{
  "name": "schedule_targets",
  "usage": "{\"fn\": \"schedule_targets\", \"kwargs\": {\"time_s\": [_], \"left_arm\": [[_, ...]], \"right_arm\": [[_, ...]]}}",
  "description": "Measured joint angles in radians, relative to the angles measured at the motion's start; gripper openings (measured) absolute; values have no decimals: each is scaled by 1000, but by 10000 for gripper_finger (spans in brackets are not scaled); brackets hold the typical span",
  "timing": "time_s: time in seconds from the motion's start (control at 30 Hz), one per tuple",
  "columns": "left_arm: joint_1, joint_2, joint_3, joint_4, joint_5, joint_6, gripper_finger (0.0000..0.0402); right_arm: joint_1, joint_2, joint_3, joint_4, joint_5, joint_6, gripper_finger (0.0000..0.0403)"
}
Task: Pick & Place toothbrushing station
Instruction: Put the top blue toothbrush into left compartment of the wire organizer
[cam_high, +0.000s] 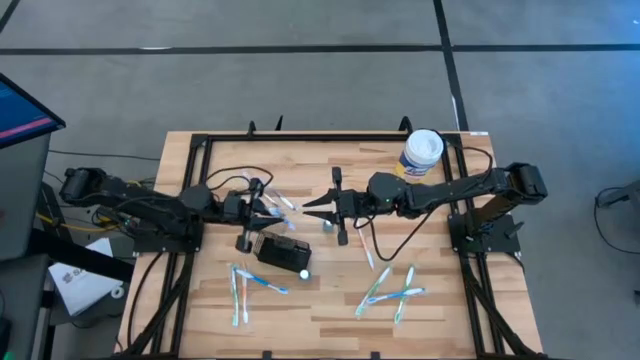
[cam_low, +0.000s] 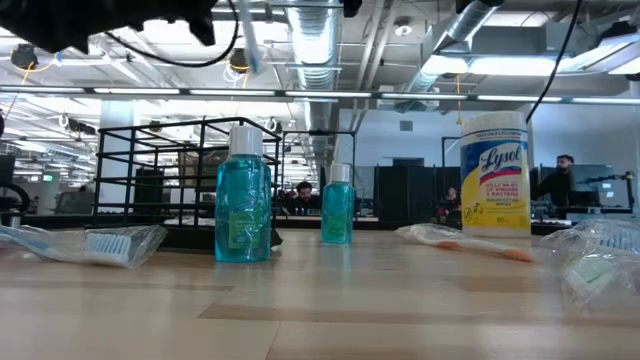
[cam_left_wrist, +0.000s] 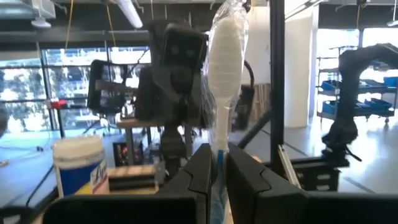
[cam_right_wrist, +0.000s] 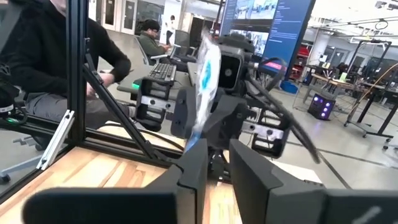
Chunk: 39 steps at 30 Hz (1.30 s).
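Right now the small black rectangular toothbrushing station (cam_high: 282, 251) lies on the wooden table (cam_high: 330, 310), and everything else is easiest placed from it. I cannot make out its top slots or whether anything sits in them; a small white ball-like thing (cam_high: 304, 272) rests against its near corner.

Just above the station hovers the left gripper (cam_high: 268, 207), its fingers (cam_left_wrist: 200, 171) pinched together on a plastic-wrapped toothbrush with a white head (cam_left_wrist: 222, 68) that stands upright between them. The right gripper (cam_high: 322, 211) faces it from the station's other side, a little farther off. Its two dark fingers (cam_right_wrist: 193, 167) stand slightly apart with nothing between them, the wrapped brush showing just beyond their tips.

More wrapped toothbrushes lie loose on the table: a group of three, blue, green-and-white and orange, on the near-left side of the station, and a crossed green-and-white cluster (cam_high: 392, 292) well off to its right. Far behind the station, at the table's back corner, stands a yellow Lysol wipes canister with a white lid (cam_high: 421, 154), shut. Two blue-green liquid bottles (cam_low: 243, 195) stand upright in the low view.
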Motion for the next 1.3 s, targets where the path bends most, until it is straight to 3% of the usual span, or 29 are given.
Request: {"fn": "schedule_targets", "kwargs": {"time_s": [0.33, 0.97, 1.3], "left_arm": [[-1, -194, -46, -246, -3, -39, 16], [-1, -430, -46, -659, -33, -68, 16], [-1, -476, -133, -581, -40, -71, 16]], "right_arm": [[3, 0, 0, -57, 0, 27, 67], [6, -1, 0, -109, 0, 53, 67], [6, -1, 0, -109, 0, 53, 67]]}}
